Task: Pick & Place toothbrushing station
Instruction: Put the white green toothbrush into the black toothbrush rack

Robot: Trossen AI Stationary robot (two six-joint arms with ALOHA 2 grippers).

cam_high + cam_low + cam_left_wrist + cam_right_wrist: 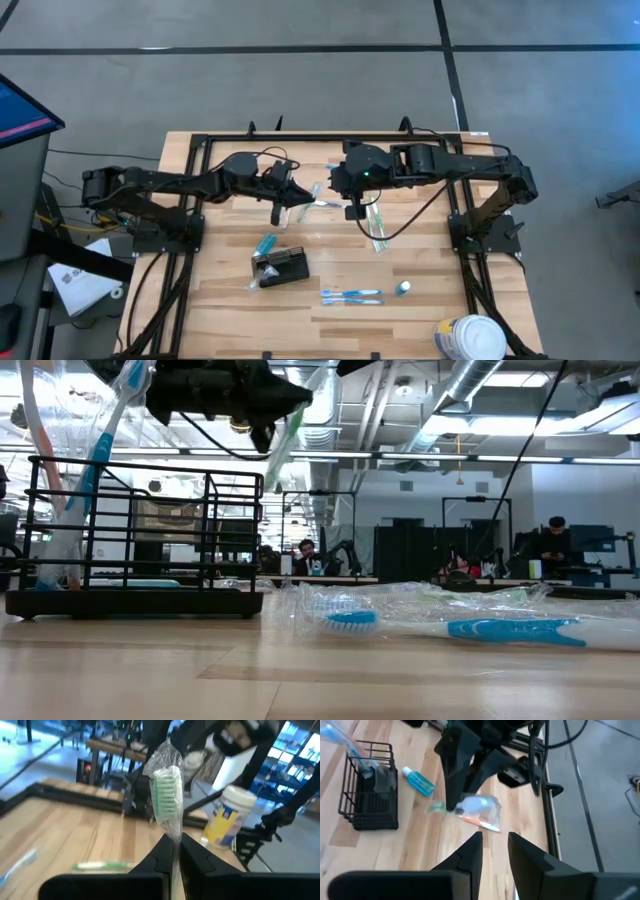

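Your counter (230, 310) is a pale wood-plank top inside a black frame, on a grey floor; the low view shows an open workshop behind it, with people seated far off.

The toothbrushing station (281, 267), a black wire holder, stands toward the near-middle of the counter and already carries two brushes, one blue-handled and one orange-pink. A bagged green toothbrush (167, 795) is gripped upright in the left claw (172, 851), raised above the counter's middle and not yet at the station. The right claw (494, 840) hovers facing it, fingers narrowly parted and empty.

Judge the task as partly done: wrapped brushes (352, 295) lie near the front edge, a small blue bottle (266, 243) beside the station, and a white tub (470, 337) at the near right corner.
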